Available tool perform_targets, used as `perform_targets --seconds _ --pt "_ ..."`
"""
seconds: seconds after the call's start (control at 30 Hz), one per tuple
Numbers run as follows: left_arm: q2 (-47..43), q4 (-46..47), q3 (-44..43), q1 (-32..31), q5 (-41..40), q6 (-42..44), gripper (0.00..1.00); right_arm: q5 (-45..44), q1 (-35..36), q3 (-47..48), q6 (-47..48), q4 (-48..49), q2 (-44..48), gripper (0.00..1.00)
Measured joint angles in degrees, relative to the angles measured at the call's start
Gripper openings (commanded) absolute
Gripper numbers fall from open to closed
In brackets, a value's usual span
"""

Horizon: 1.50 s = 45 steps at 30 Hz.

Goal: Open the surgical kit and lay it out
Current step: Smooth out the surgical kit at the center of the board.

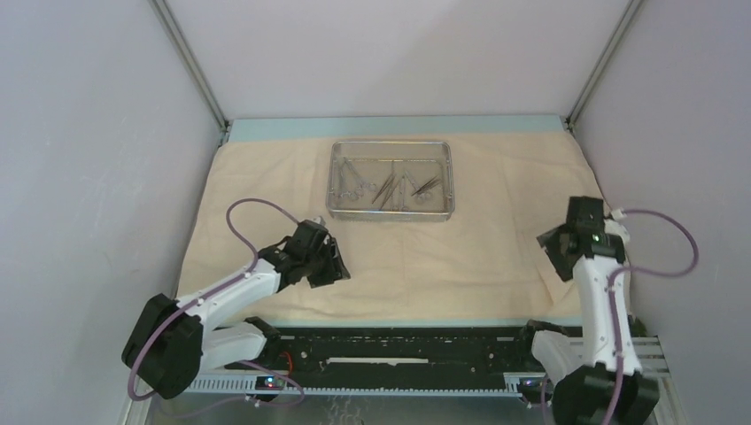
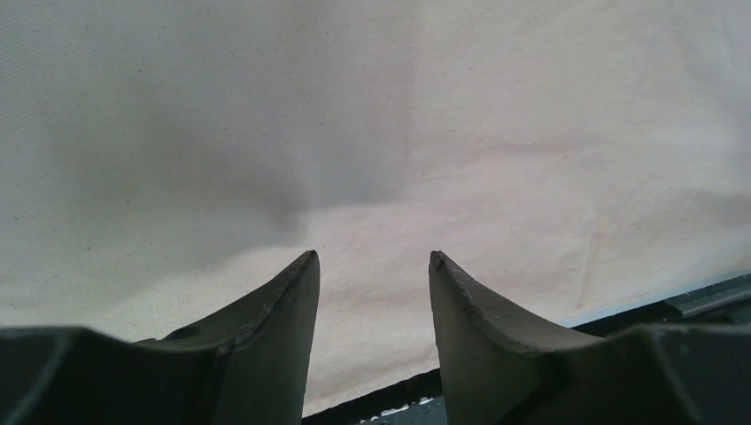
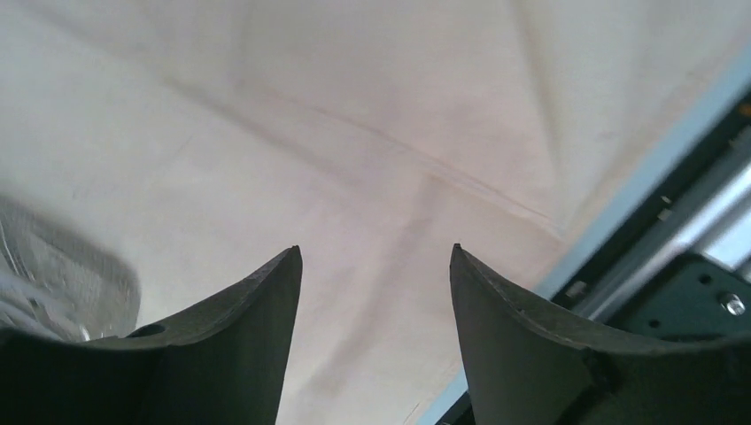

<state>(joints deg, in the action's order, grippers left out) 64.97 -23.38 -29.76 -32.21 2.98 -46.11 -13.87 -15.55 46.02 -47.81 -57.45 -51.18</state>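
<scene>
From where I stand, the beige cloth wrap [image 1: 496, 257] lies opened and spread nearly flat over the bench, and the steel mesh tray [image 1: 333, 181] sits on it at the far middle, well apart from the right arm but close to the left wrist. The instruments [image 1: 394, 186] lie in a loose overlapping heap inside the tray, too small for me to count. The left claw [image 1: 332, 266] hangs low over bare cloth on the near left, released, with nothing between its jaws. The right claw [image 1: 553, 252] hovers by the cloth's right edge, also released and empty. I'd say the unwrapping is done and the laying out has not begun. To do that well, one arm should reach to the tray and come down over a single piece where it lies clear of its neighbours. It should pinch across the shank, lift straight up so nothing snags the mesh, and set each piece down on open cloth apart from the others, without dragging the fabric.
</scene>
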Motion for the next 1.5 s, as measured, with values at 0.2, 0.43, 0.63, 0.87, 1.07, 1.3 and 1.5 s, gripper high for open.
perform_targets --seconds 0.2,0.43,0.63,0.87,1.07,1.3,1.5 --pt "-3.87 -1.92 -0.28 -0.37 0.22 1.68 0.54 -0.94 11.78 10.97 3.98 8.39 -22.32 0.58" --pt "-6.36 -5.49 -2.84 -1.07 0.24 5.62 0.54 -0.81 10.75 12.00 6.91 14.97 -35.17 0.54" --pt "-7.10 -7.02 -5.88 -1.16 0.28 8.07 0.54 -0.90 9.99 12.79 8.57 18.60 -40.92 0.54" --pt "-6.86 -7.69 -6.84 -1.16 0.33 10.38 0.54 -1.25 9.33 14.38 9.62 21.44 -45.92 0.54" --pt "-5.77 -7.80 -6.84 -1.16 0.42 11.69 0.54 -1.66 9.20 14.49 9.86 22.91 -47.78 0.47" --pt "-4.98 -7.85 -6.84 -1.16 0.46 12.20 0.54 -2.10 9.33 15.06 9.53 23.28 -49.03 0.35" --pt "-4.96 -7.85 -6.84 -1.16 0.46 12.26 0.54 -2.40 9.60 15.23 8.85 23.34 -49.18 0.22"
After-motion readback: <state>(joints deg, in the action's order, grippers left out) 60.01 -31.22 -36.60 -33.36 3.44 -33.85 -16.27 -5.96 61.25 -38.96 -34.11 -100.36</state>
